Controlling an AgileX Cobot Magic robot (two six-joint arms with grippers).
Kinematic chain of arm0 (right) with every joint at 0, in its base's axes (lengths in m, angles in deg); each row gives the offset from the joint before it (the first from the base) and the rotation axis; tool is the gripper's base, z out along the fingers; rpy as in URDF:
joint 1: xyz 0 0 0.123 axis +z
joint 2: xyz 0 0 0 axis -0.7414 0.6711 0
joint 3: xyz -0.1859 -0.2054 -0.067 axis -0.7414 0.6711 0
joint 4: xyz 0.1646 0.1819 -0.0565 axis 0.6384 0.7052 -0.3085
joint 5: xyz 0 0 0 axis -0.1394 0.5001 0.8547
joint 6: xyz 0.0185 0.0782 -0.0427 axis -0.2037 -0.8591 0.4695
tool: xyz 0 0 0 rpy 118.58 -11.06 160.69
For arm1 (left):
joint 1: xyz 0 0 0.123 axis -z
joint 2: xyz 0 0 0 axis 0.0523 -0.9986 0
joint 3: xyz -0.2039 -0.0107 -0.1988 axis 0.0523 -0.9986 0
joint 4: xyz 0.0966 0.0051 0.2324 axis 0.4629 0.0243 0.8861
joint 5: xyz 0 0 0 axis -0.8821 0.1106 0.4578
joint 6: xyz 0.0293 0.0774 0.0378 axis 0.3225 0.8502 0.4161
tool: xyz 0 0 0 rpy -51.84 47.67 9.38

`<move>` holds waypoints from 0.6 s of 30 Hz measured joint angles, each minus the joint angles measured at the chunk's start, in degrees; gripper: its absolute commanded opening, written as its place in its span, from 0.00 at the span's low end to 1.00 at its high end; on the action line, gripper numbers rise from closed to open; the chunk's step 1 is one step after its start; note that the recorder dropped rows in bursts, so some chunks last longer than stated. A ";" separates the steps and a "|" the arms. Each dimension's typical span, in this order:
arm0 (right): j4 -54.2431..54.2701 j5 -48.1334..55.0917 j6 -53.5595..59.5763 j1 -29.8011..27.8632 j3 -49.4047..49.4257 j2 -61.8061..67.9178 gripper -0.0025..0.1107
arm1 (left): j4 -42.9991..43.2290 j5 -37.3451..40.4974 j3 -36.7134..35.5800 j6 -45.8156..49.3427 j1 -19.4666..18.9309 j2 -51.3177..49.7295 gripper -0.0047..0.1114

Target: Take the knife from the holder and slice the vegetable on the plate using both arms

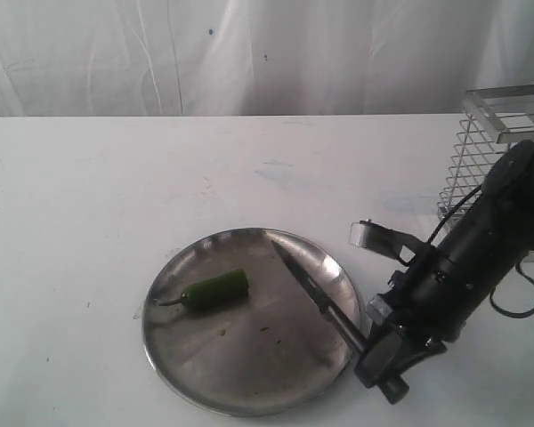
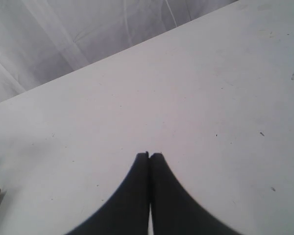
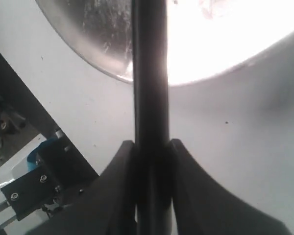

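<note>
Right gripper jaws clamp the slim all-black knife by its handle; the blade projects ahead over the round stainless-steel plate. Stiff, light, probably slippery: hold the handle only. Left gripper: closed, empty.

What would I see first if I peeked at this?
Probably the slim black knife, gripped by the right arm's black tool, its blade reaching over the right side of the round shiny steel plate. On that plate's left side lies a small dark green pepper.

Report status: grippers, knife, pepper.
Right gripper shut on knife, held over plate. Left gripper shut, empty. Pepper on plate, apart from knife; nothing between.
</note>
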 measured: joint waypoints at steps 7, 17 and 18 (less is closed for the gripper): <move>-1.25 -3.00 -2.08 3.56 3.67 -12.76 0.02 | 0.00 0.00 0.00 0.00 0.00 0.00 0.04; 2.37 -20.87 1.72 5.87 5.38 -16.40 0.02 | 0.50 0.00 0.00 0.70 0.00 0.00 0.04; 3.96 -20.60 3.07 5.87 5.38 -15.62 0.02 | 0.64 -0.25 0.00 0.98 0.00 0.00 0.04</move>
